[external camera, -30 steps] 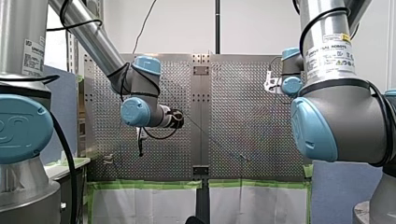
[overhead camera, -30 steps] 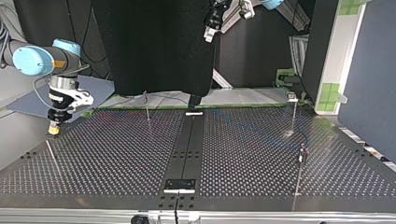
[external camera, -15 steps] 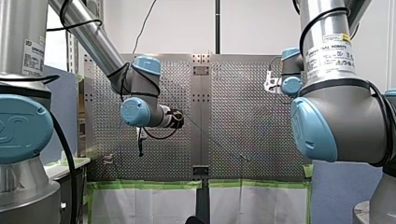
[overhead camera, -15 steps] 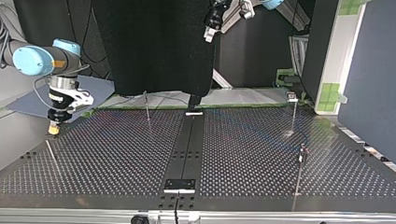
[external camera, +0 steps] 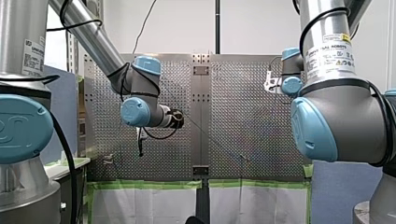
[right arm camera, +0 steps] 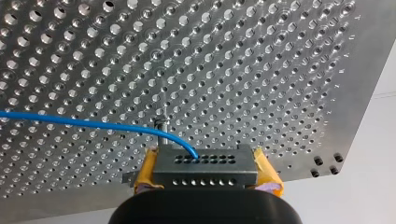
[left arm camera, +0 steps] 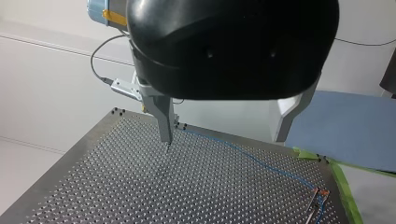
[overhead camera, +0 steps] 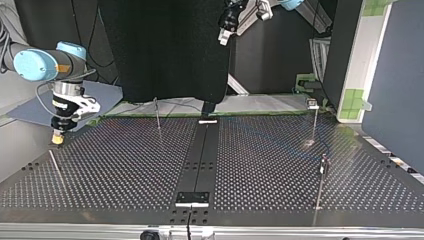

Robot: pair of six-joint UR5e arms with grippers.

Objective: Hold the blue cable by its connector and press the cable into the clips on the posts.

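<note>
In the right wrist view my right gripper [right arm camera: 208, 176] has its yellow pads [right arm camera: 146, 172] shut on a grey connector block [right arm camera: 205, 163]. The blue cable [right arm camera: 93, 123] runs out of the block and away across the perforated plate [right arm camera: 261, 65]. A thin post [right arm camera: 161, 127] stands just ahead of the connector. In the top view that gripper [overhead camera: 58, 138] hangs low over the plate's far left corner. My left gripper [left arm camera: 224, 140] is open and holds nothing, high above the plate [overhead camera: 224, 33]. Below it the cable [left arm camera: 252, 156] lies slack, running on past a clip post [left arm camera: 318, 201].
Thin posts stand on the plate in the top view: one [overhead camera: 157, 114] at the far middle-left, one [overhead camera: 314, 119] at the far right, one [overhead camera: 322, 176] at the near right. A dark centre strip [overhead camera: 200, 155] divides the plate. A black curtain [overhead camera: 165, 50] hangs behind.
</note>
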